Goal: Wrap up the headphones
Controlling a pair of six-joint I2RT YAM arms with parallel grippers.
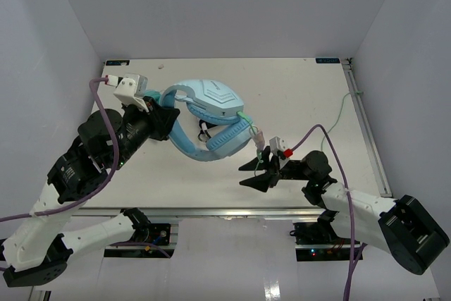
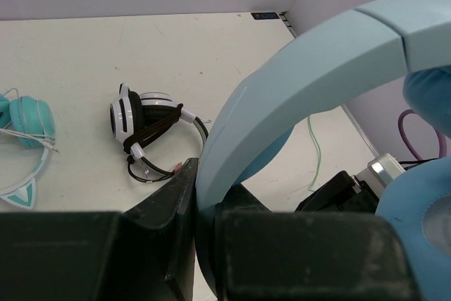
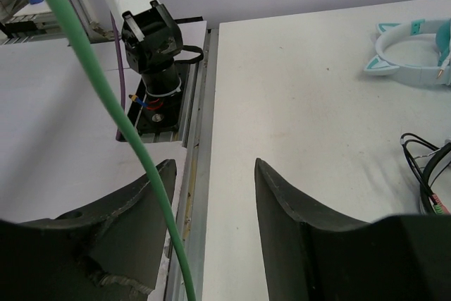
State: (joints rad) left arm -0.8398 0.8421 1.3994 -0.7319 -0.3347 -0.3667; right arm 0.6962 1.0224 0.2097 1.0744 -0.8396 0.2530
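Toward the left edge of the worktop, my left gripper is clamped tight on the headphones, its two fingers pinching the wide blue headband edge-on. The headband's curve sits on my gripper's side. The two padded ear cups point toward the right edge, so the long axis runs roughly left to right across the middle of the worktop, one cup farther back and one nearer me. I cannot tell whether the nearer cup touches the surface. Past the band, my left wrist view shows a teal cat-ear headphones and a black-and-white headphones lying flat on the worktop, apart from each other. From the farther cup the thin green cable drops toward the near edge and reaches my right gripper. That one's jaws stand apart. The cable slants across the inner edge of one finger, and nothing is pinched between the two.
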